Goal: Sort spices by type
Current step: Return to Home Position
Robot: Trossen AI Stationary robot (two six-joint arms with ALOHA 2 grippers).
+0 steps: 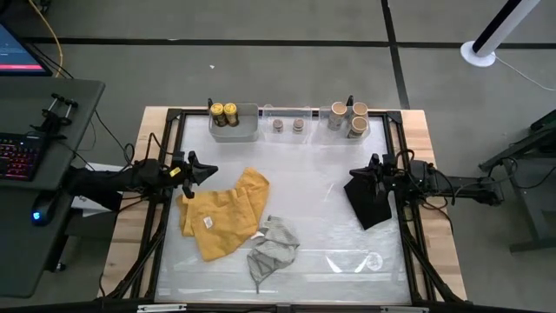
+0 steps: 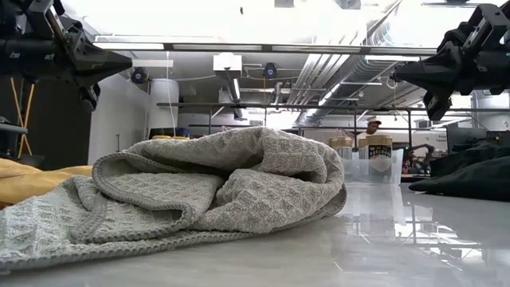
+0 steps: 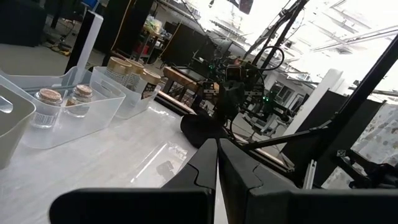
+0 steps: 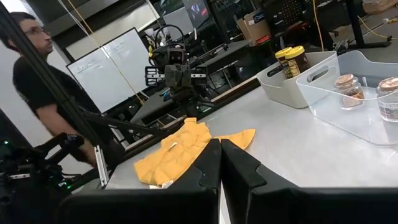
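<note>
Both the left gripper [image 1: 210, 170] and right gripper [image 1: 352, 173] are closed and empty; homing too low could drag the yellow cloth [image 1: 224, 217] or black cloth [image 1: 372, 207].

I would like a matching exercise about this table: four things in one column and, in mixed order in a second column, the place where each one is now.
Things
1. yellow-topped jars
2. tiny clear jars
3. tan jars
4. black cloth

Places
A. in the right clear bin
B. outside the bins, by the right hand
C. in the grey bin
D. in the middle clear bin

Pairs: 1-C, 2-D, 3-A, 4-B.
</note>
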